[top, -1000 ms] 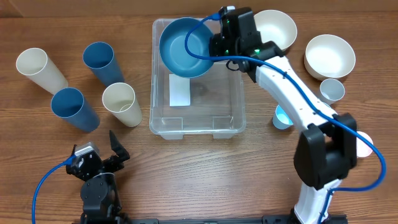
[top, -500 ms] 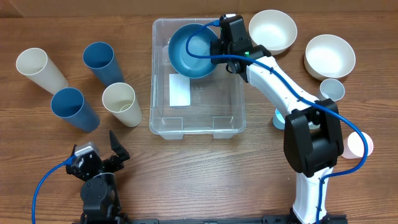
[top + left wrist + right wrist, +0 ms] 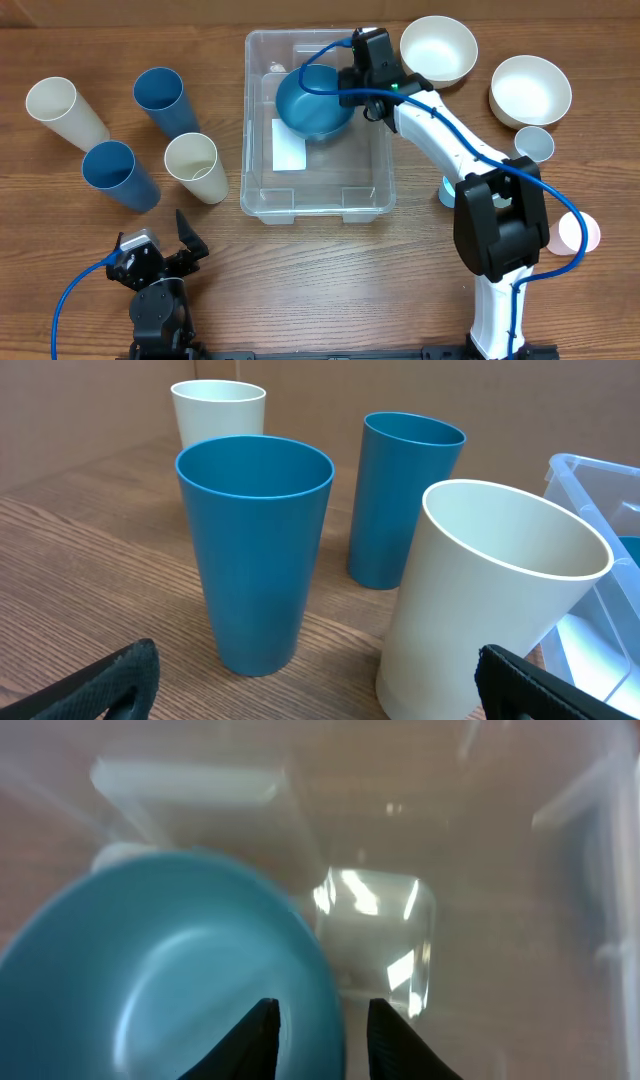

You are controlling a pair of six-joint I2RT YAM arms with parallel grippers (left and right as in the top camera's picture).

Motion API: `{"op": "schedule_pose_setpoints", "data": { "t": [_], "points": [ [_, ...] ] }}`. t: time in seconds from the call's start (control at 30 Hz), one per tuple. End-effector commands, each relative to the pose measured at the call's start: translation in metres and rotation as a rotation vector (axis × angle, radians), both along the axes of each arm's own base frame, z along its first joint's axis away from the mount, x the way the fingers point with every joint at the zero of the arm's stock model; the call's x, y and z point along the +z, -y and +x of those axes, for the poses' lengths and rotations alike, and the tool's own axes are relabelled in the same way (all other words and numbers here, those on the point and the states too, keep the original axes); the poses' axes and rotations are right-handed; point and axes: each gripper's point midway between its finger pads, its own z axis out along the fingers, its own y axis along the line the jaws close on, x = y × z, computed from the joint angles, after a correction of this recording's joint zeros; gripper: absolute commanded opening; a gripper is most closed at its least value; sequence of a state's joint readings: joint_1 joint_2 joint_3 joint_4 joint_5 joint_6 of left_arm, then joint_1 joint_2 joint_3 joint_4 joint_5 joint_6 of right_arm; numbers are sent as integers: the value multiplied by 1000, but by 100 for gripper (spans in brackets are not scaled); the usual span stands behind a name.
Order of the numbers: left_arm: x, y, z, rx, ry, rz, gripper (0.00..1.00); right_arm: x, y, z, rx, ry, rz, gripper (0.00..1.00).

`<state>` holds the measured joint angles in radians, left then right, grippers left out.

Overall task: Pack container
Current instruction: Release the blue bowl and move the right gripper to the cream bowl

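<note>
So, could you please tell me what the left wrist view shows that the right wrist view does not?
Only the left wrist view: two blue cups and two white cups standing on the table, with the open left gripper at the bottom edge. Only the right wrist view: the right gripper, with the blue bowl's rim between its fingers. Both: the container, just a corner in the left wrist view, its inside in the right wrist view, and the blue bowl inside it, just a sliver in the left wrist view.

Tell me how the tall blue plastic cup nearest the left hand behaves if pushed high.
The tall blue plastic cup stands upright on a base narrower than its rim, so a high push would probably tip it. It looks empty, so likely light.
</note>
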<state>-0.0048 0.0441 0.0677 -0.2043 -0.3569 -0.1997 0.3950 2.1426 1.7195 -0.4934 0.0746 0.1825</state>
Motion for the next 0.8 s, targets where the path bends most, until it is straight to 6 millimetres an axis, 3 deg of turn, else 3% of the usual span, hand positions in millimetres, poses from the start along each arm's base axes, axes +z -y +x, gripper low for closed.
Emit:
{"op": "schedule_pose_setpoints", "data": {
  "t": [0.0,0.2,0.27,0.37,0.43,0.47,0.57,0.77],
  "points": [
    [0,-4,-2,20,-5,22,100,51,-16,3,33,53,24,36],
    [0,-4,-2,20,-4,22,100,150,-4,-11,14,95,33,45],
    [0,-4,-2,20,-4,22,100,186,25,-13,-63,135,8,45],
    [0,-4,-2,20,-5,22,100,211,84,-11,-221,164,-45,45],
    [0,-4,-2,20,-5,22,100,212,126,-11,-306,143,-70,46],
    [0,-4,-2,20,-4,22,100,206,162,-12,-380,109,-77,46],
    [0,-4,-2,20,-5,22,100,191,244,-18,-571,36,-42,47],
    [0,-4,-2,20,-5,22,100,160,348,-36,-751,-51,50,47]
  ]
}}
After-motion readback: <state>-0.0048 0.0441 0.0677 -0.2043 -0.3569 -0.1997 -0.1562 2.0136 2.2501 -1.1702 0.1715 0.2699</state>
